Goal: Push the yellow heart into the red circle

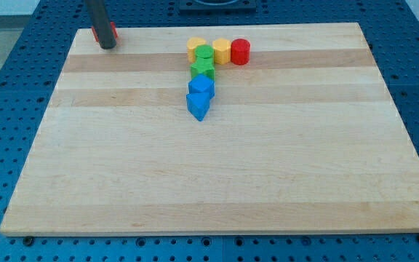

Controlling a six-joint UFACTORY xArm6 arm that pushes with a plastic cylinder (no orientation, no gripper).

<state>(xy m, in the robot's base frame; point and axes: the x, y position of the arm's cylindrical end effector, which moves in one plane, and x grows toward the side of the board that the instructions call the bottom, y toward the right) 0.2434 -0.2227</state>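
Note:
The red circle (241, 52) stands near the view's top, right of centre. A yellow block (222, 51) touches its left side. A second yellow block (195, 46) sits further left, partly behind a green round block (204, 53). I cannot tell which yellow block is the heart. My tip (108, 46) rests on the board at the view's top left, far to the left of these blocks and touching none of them.
A green star-like block (203, 70) and two blue blocks (201, 86) (198, 106) run in a column below the green round block. A small red block (114, 33) shows just behind my rod at the board's (217, 182) top left corner.

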